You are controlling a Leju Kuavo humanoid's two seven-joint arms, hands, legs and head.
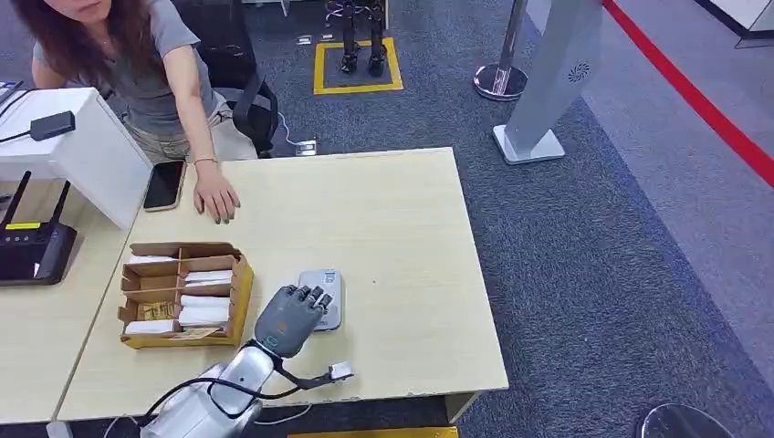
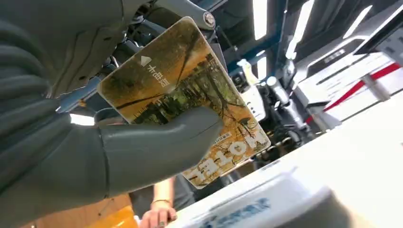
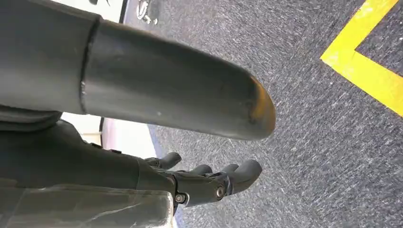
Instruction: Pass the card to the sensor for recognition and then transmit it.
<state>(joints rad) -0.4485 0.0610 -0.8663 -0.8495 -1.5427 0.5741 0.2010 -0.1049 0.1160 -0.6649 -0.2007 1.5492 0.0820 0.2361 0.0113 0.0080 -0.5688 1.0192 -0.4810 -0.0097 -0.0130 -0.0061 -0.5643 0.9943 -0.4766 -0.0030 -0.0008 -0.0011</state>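
My left hand (image 1: 290, 318) rests palm down on the grey sensor pad (image 1: 327, 297) near the table's front edge. In the left wrist view the thumb (image 2: 157, 142) presses a yellow-brown hotel card (image 2: 190, 90) against the fingers, printed face toward the camera, at the pale sensor (image 2: 266, 204). From the head view the card is hidden under the hand. My right hand (image 3: 209, 183) hangs beside my body over grey carpet, fingers loosely apart and holding nothing.
A cardboard box (image 1: 183, 294) of white and yellow cards sits left of the sensor. A person's hand (image 1: 216, 196) rests on the table's far side beside a black phone (image 1: 164, 185). A router (image 1: 32, 251) stands on the left table.
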